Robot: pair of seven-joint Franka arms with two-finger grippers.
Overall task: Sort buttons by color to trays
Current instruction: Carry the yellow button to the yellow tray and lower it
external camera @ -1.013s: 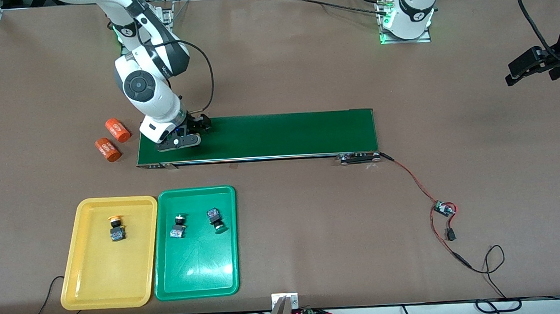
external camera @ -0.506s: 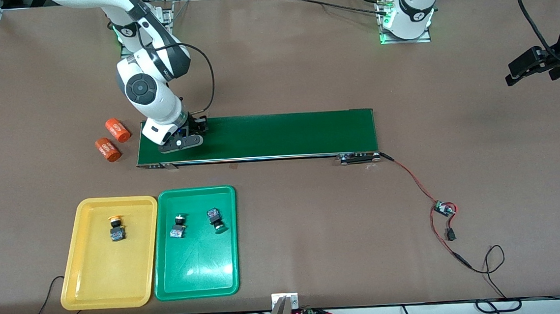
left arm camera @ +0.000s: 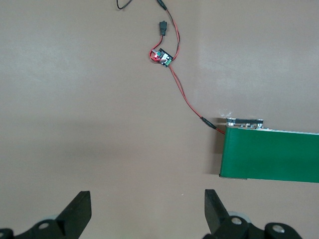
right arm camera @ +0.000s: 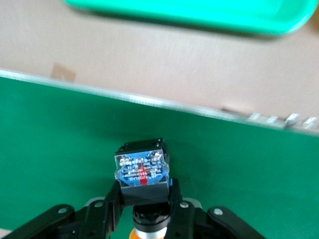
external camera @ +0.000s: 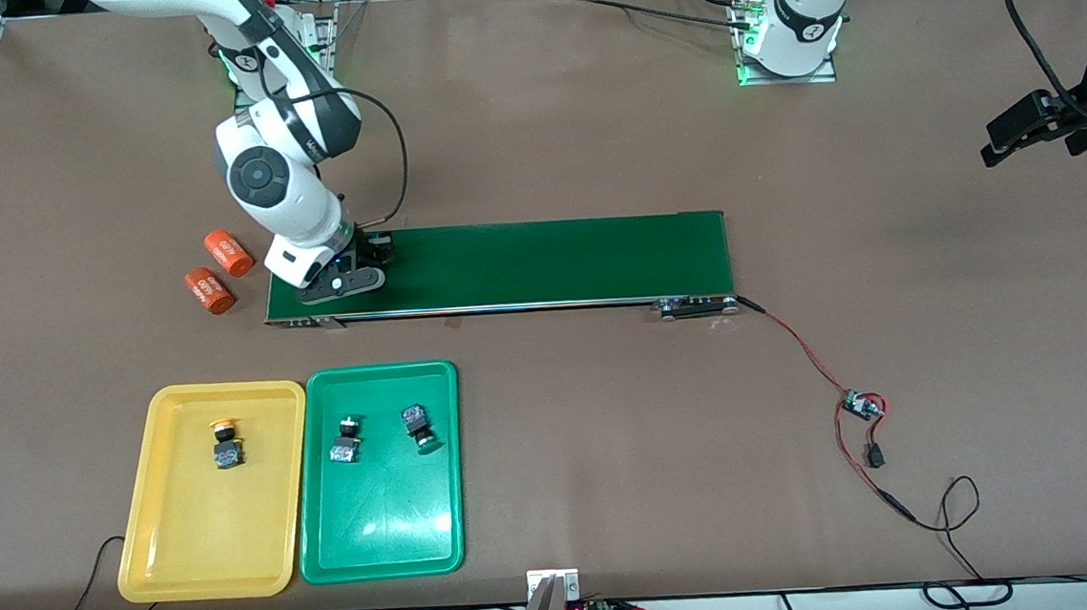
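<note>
My right gripper (external camera: 343, 281) is over the right arm's end of the dark-green conveyor belt (external camera: 550, 261). In the right wrist view it (right arm camera: 143, 198) is shut on a button (right arm camera: 142, 172) with a black-and-blue body and an orange cap, low over the belt. The yellow tray (external camera: 177, 541) holds one yellow-capped button (external camera: 225, 445). The green tray (external camera: 387, 536) beside it holds two green-capped buttons (external camera: 346, 441) (external camera: 418, 427). My left gripper (external camera: 1019, 133) waits open and empty over bare table at the left arm's end; it also shows in the left wrist view (left arm camera: 148, 206).
Two orange cylinders (external camera: 228, 253) (external camera: 209, 291) lie on the table beside the belt's end, toward the right arm's end. A red-black cable with a small circuit board (external camera: 862, 405) runs from the belt's other end. The green tray's rim (right arm camera: 199, 12) shows in the right wrist view.
My right arm and gripper have shifted slightly toward the right arm's end of the belt, with the button now held. The left arm has not moved.
</note>
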